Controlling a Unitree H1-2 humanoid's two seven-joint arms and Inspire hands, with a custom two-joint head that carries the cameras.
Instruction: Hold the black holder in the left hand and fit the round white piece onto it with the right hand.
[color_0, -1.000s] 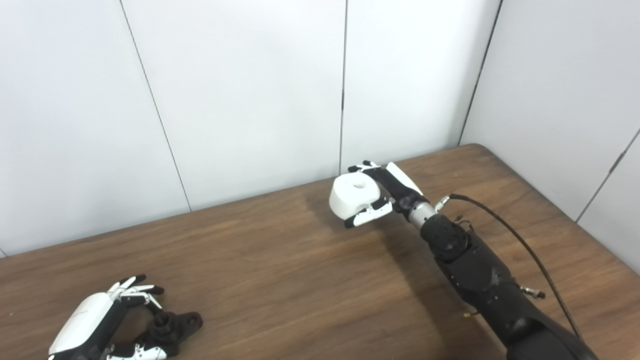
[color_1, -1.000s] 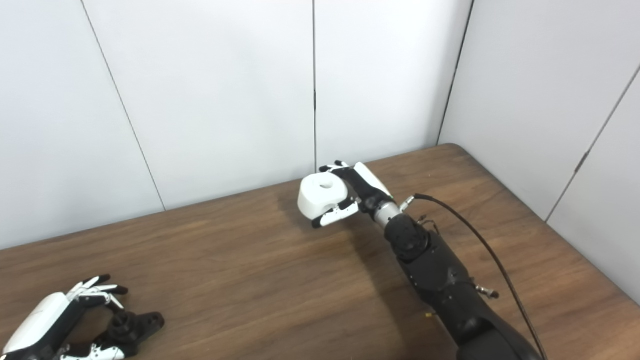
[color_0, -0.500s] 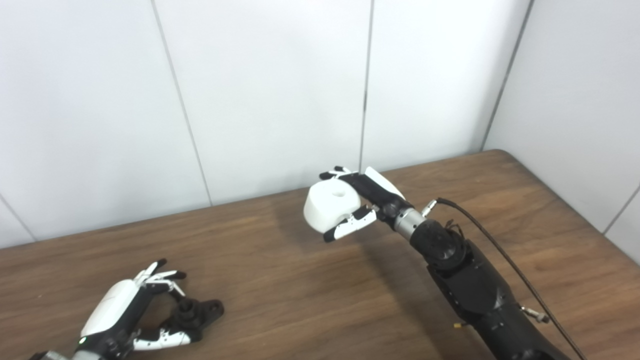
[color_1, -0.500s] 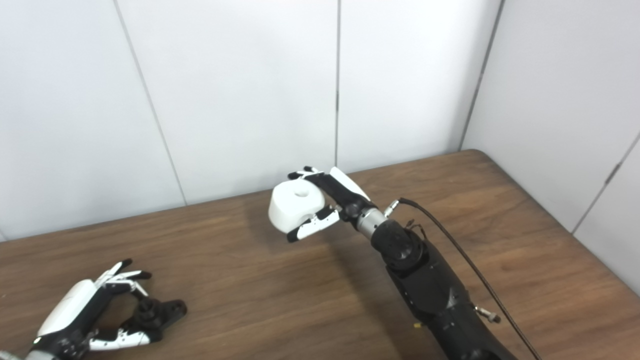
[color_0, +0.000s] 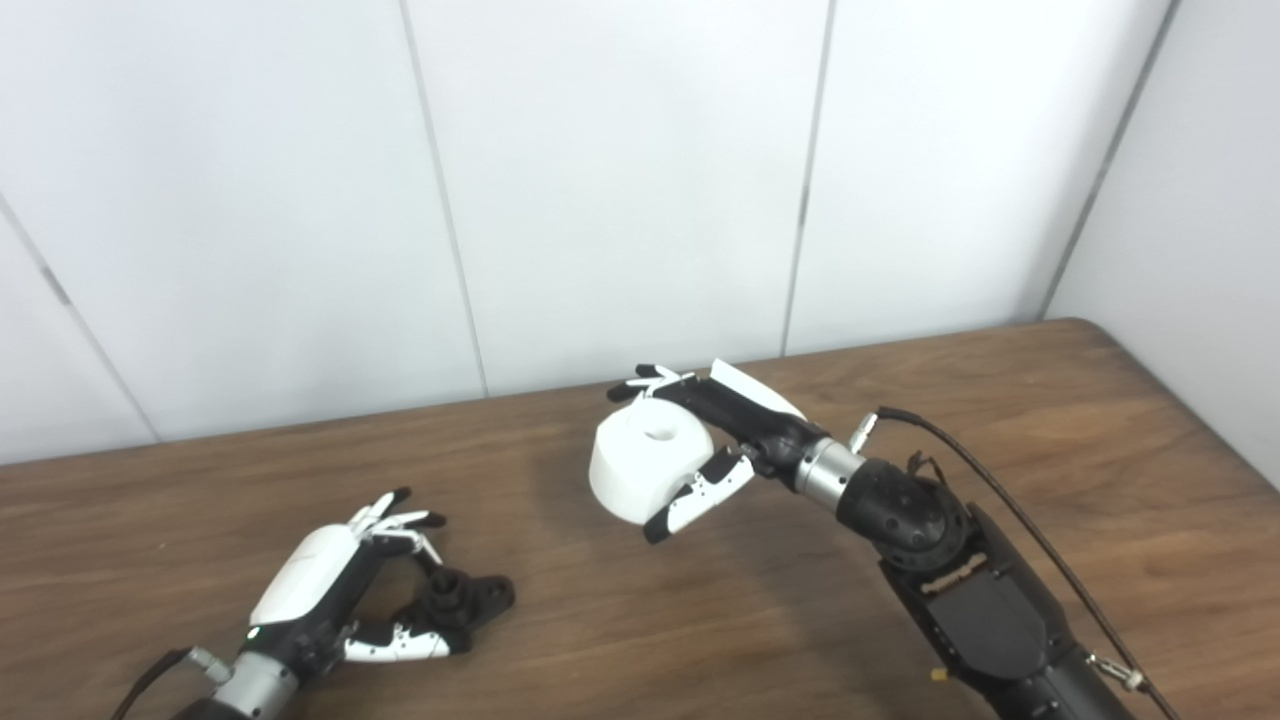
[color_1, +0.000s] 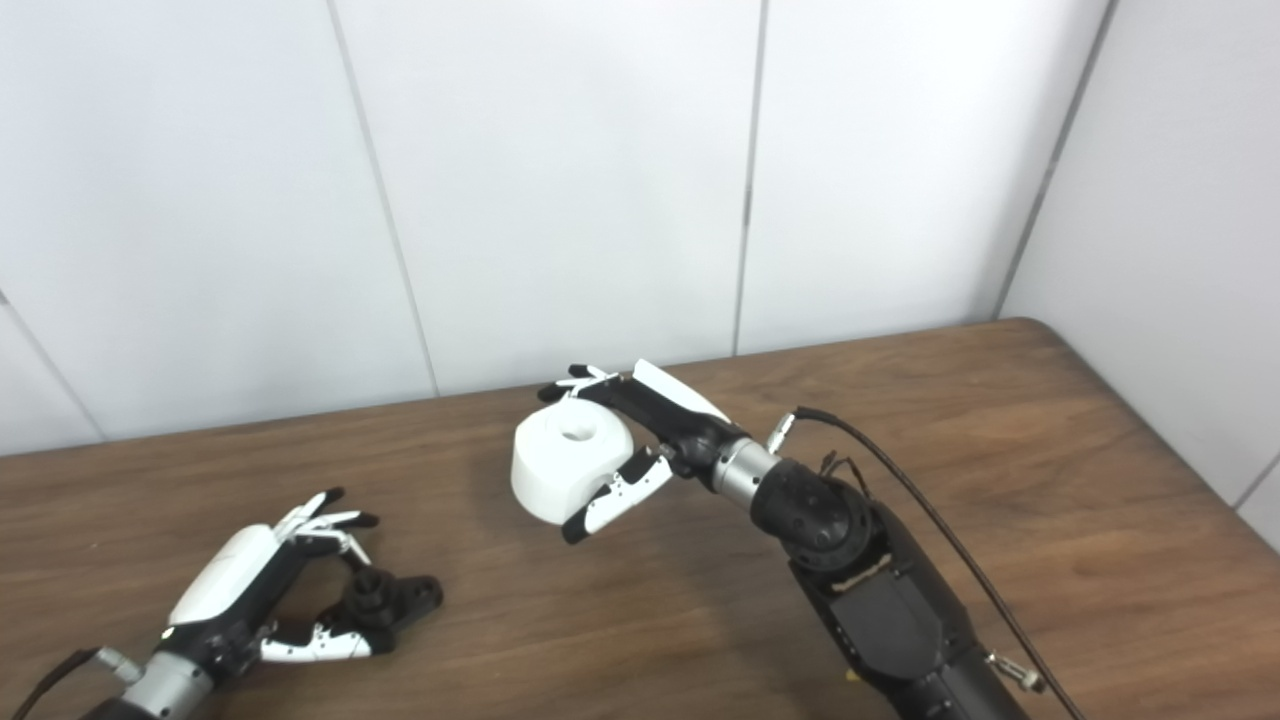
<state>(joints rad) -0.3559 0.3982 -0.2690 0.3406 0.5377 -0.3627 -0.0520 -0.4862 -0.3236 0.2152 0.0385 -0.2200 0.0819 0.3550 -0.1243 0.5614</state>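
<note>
The black holder (color_0: 462, 598) lies on the wooden table (color_0: 1080, 430) at the near left, a short post standing up from its flat base. My left hand (color_0: 335, 580) is cupped around it: the fingers arch over the post and the thumb lies along the base, gripping it between them. My right hand (color_0: 742, 432) is held above the middle of the table, shut on the round white piece (color_0: 645, 468). The piece's top face with its centre hole points up. The piece hangs to the right of the holder and well above it, with bare table between them.
White wall panels (color_0: 620, 200) run close behind the table's far edge, and another wall closes off the right side. A black cable (color_0: 1010, 500) loops off my right forearm. Nothing else lies on the table.
The camera has panned left, shifting the whole picture right. Against the wall seams, my right hand has carried the white piece left and slightly lower. The left hand and holder have moved a little right.
</note>
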